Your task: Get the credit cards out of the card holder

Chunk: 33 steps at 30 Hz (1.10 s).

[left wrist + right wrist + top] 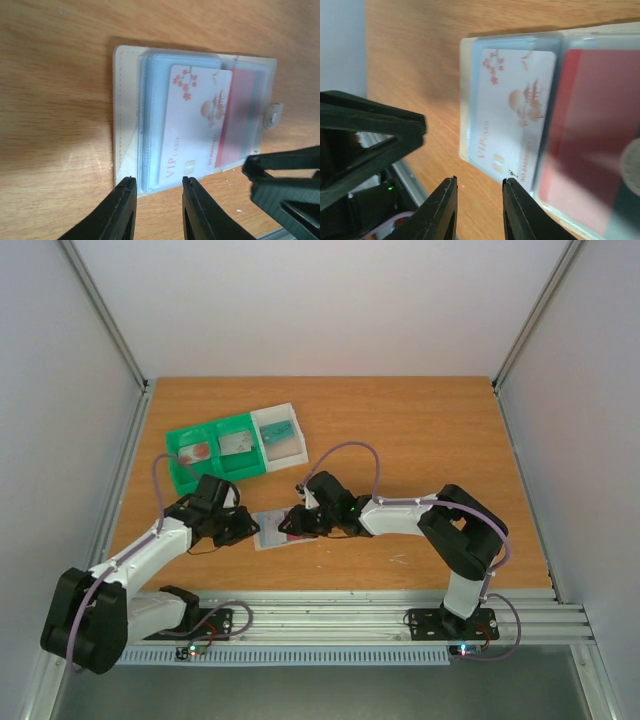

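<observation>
On the table (420, 440), near side: card holder (127, 100) open, credit cards (200, 120) in its pockets; we note left gripper (158, 181) and right gripper (480, 181) both slightly parted at its edge.

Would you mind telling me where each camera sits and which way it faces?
Top external: above and behind the robot, looking down at the table; left arm and right arm show.
Left wrist: just above the card holder, looking down; left fingers show.
Right wrist: beside the card holder, looking down; right fingers show.
Shared: both wrist views show the white card.
</observation>
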Available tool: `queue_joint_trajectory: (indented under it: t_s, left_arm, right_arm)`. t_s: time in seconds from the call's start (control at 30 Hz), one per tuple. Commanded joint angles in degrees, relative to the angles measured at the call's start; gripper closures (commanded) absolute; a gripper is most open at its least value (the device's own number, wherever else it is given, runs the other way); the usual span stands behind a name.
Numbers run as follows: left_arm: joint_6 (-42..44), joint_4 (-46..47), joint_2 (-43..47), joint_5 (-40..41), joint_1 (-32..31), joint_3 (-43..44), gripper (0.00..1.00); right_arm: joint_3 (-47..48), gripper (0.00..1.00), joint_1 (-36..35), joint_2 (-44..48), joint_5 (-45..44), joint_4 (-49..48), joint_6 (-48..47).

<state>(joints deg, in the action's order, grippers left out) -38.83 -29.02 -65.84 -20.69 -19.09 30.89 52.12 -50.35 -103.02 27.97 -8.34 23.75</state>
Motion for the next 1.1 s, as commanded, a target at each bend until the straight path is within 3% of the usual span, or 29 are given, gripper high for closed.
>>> queue_joint_trajectory:
  t_s: [0.0, 0.17, 0.5, 1.07]
  left_arm:
    - [-0.1, 0.0, 1.9, -0.2, -0.1, 2.1, 0.72]
    - [0.4, 3.9, -0.9, -3.5, -0.1, 1.9, 0.73]
    - [2.0, 10.2, -9.0, -7.2, -0.1, 1.1, 0.93]
    - [3.6, 11.9, -12.3, -5.4, -0.1, -0.7, 0.94]
  right_arm:
    - [0.8, 0.73, 0.7, 0.9, -4.2, 4.1, -3.6]
    - [3.2, 0.73, 1.3, -1.1, -3.7, 5.3, -4.2]
    - [6.3, 0.81, 2.0, -5.9, -4.4, 6.1, -3.9]
    - [7.1, 0.86, 2.2, -9.6, -3.5, 4.5, -3.1]
